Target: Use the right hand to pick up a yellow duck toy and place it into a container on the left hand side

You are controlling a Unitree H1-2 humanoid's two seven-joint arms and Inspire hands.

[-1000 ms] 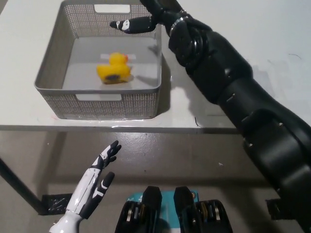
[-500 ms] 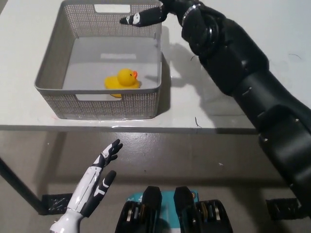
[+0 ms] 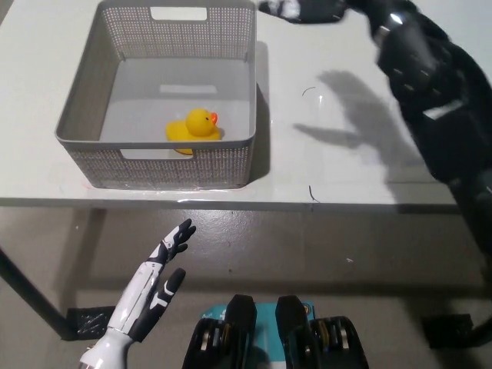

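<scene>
One yellow duck toy [image 3: 192, 128] lying inside one grey mesh basket [image 3: 83, 112] on white table [image 3: 330, 165], near front wall. Duck judged light, soft, squeezable, smooth; best pinched across body. Right hand [image 3: 304, 9] above table, empty, fingers spread. Left hand [image 3: 157, 277] held still in front of table, fingers apart.

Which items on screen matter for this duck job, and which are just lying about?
Job items:
- small yellow rubber duck toy
- grey mesh plastic basket holding it
- black right hand

Not part of it:
- white table
- white left hand, idle in front of the table
</scene>
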